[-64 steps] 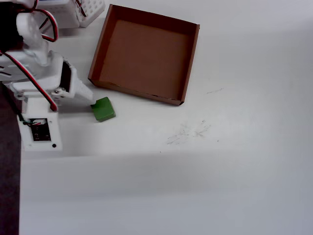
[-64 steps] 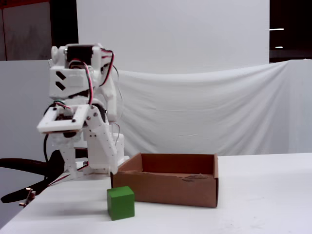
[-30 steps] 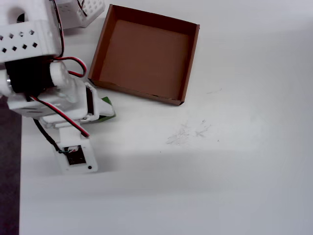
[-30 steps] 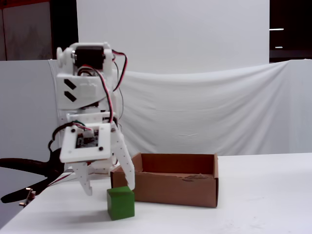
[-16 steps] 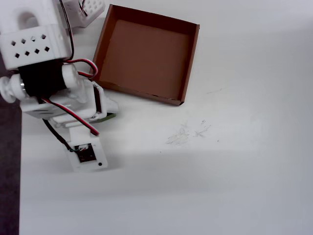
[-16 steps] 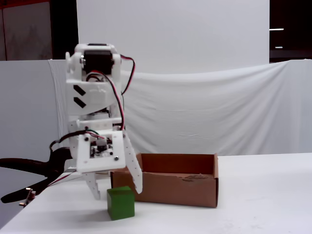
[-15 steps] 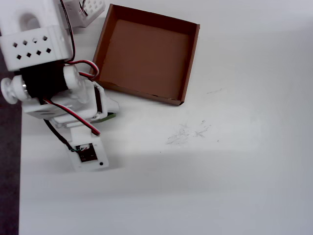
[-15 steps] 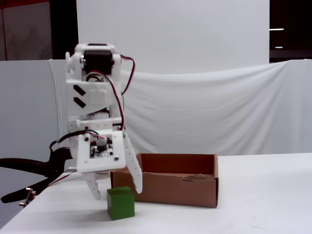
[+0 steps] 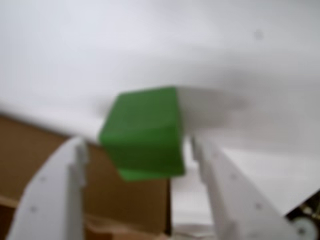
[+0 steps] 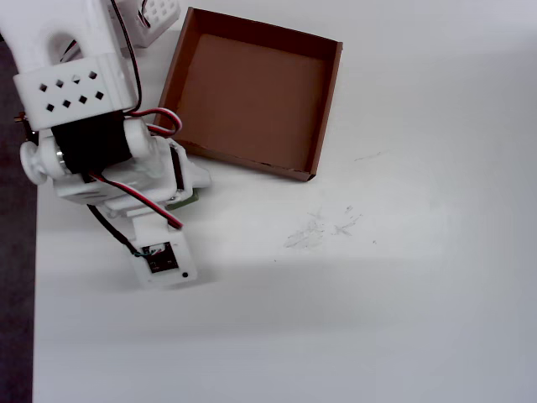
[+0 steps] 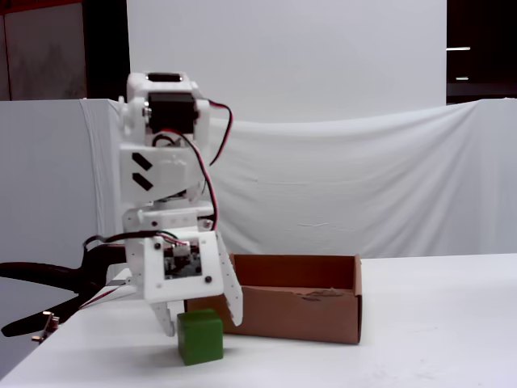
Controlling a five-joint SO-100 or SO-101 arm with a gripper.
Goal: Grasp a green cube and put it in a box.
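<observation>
Small bright-green cube (image 11: 199,336) with softly rounded edges, resting on white desk (image 11: 420,339) between tips of open, empty-handed pincer (image 9: 142,147).

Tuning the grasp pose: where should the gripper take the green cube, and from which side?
Come straight down and pinch two opposite vertical faces of the green cube. It sits flat on the table, clear of the box, and the gripper is already above it with its jaws open wider than the cube.
</observation>
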